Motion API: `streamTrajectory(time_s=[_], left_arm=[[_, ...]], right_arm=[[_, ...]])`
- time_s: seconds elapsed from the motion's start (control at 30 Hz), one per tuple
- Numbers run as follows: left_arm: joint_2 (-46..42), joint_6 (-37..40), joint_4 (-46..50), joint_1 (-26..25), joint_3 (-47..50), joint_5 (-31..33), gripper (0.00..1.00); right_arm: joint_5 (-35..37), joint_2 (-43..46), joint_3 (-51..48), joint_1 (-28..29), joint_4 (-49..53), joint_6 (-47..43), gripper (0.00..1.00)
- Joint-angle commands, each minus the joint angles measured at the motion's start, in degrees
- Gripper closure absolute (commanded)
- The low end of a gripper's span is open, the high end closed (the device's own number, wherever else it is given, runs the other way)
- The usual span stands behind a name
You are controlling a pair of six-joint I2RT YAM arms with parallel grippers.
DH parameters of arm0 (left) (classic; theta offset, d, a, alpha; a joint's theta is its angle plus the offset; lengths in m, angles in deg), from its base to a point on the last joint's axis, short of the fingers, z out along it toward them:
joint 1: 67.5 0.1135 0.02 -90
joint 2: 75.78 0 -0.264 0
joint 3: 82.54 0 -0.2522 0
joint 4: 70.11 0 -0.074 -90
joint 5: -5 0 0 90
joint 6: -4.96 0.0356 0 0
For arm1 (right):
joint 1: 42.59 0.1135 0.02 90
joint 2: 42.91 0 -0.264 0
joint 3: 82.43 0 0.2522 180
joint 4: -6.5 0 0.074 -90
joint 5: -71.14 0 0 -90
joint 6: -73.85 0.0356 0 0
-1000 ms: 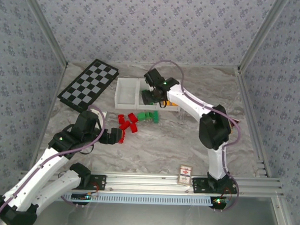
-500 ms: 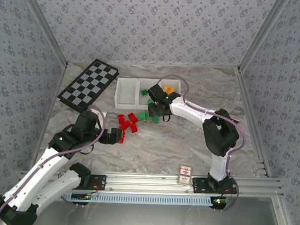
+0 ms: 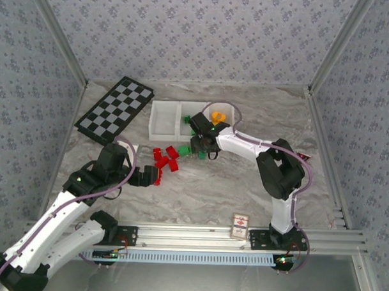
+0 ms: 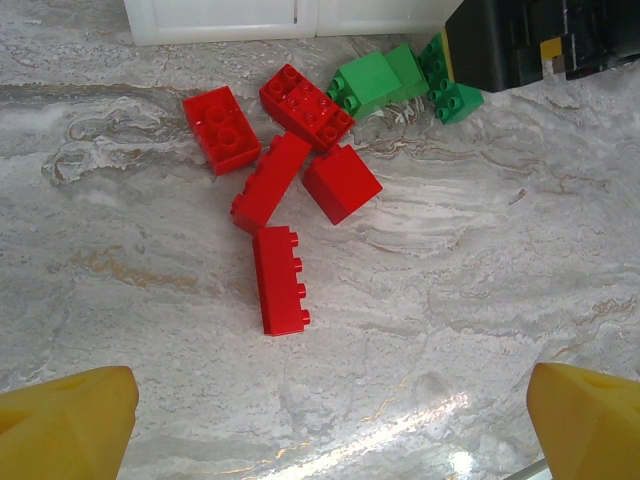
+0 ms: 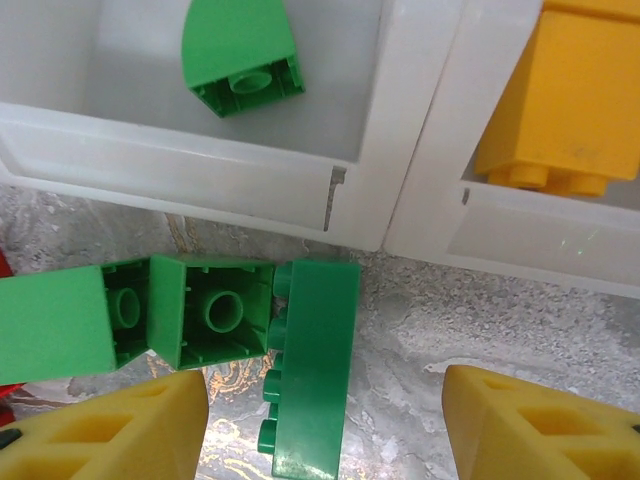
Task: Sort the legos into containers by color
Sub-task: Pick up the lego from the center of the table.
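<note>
- Left gripper: yellow fingertips spread as wide as they go, nothing between them. It hovers over the grey marbled tabletop, just on the near side of the red cluster.
- Small red plastic bricks: five, loose on the table and bunched together, several touching. The nearest is a long one on its side.
- Right gripper: jaws partly open, holding nothing. It sits over the small green plastic bricks, which lie just in front of the tray.
- Long green brick: lies between the right fingers with a gap on each side. Two upturned greens lie on its left, one touching it.
- White plastic three-bin tray: the middle bin holds two green bricks. The right bin holds an orange block.
</note>
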Motion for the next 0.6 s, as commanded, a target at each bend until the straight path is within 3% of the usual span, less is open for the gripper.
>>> streamTrajectory(time_s=[0.0, 0.13, 0.57], left_arm=[[-0.11, -0.04, -1.08, -0.4, 0.54, -0.36, 0.0], [-0.1, -0.05, -1.08, -0.39, 0.48, -0.36, 0.0], [-0.23, -0.13, -1.02, -0.4, 0.44, -0.36, 0.0]], right_arm=[[-0.35, -1.09, -0.46, 0.43, 0.08, 1.44, 0.38], [-0.53, -1.76, -0.46, 0.5, 0.02, 1.53, 0.44], [-0.97, -3.96, -0.65, 0.81, -0.07, 2.06, 0.48]])
